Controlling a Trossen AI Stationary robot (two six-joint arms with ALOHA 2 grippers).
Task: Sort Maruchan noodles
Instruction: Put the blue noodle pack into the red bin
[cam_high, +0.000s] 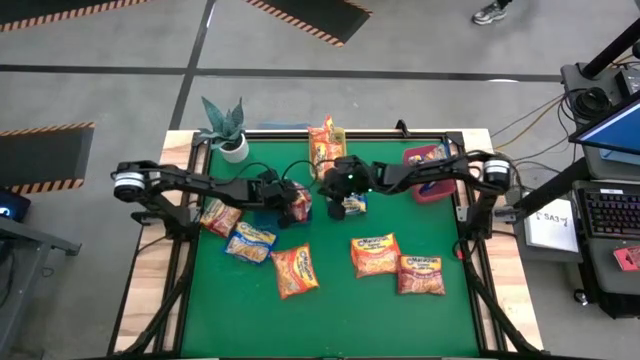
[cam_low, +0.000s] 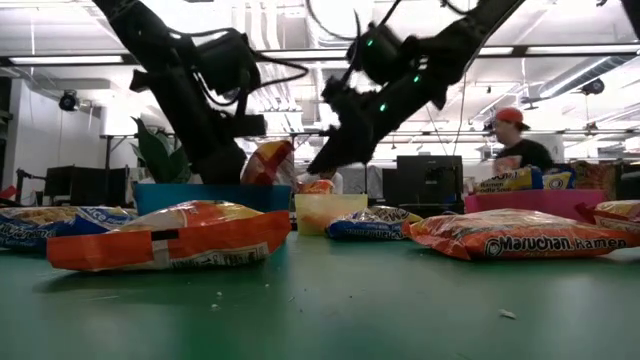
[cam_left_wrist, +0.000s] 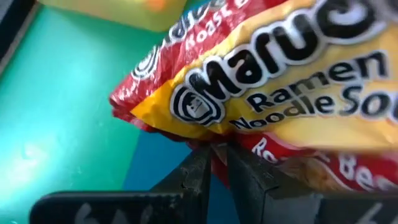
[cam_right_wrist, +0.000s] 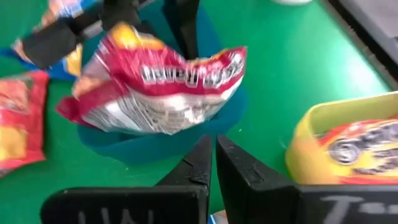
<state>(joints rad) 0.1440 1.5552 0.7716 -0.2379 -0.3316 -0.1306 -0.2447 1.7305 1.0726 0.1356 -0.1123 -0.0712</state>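
Note:
My left gripper (cam_left_wrist: 217, 158) is shut on a red-edged Maruchan noodle packet (cam_right_wrist: 161, 87) over the blue bin (cam_right_wrist: 155, 143) at the table's middle. In the low view that packet (cam_low: 268, 162) stands up above the bin's rim (cam_low: 200, 192). Just right of it, my right gripper (cam_right_wrist: 213, 152) hangs shut and holds nothing, beside the yellow bin (cam_right_wrist: 323, 124). A blue-edged packet (cam_high: 350, 206) lies under the right gripper (cam_high: 337, 193). Several more packets lie flat on the green mat, among them one at the left (cam_high: 250, 240) and one at the near right (cam_high: 375, 255). My left gripper pinches the packet's red sealed edge (cam_left_wrist: 208, 138) between its two fingers, which slant down onto it from the table's left. The packet sits tilted in the hold over the blue bin. Whether its lower end rests in the bin, I cannot tell.
The yellow bin (cam_high: 326, 140) at the far middle holds packets, and a red bin (cam_high: 430, 172) stands at the far right. A potted plant (cam_high: 228, 128) occupies the far left corner. A person in a red cap (cam_low: 512, 140) is behind the table.

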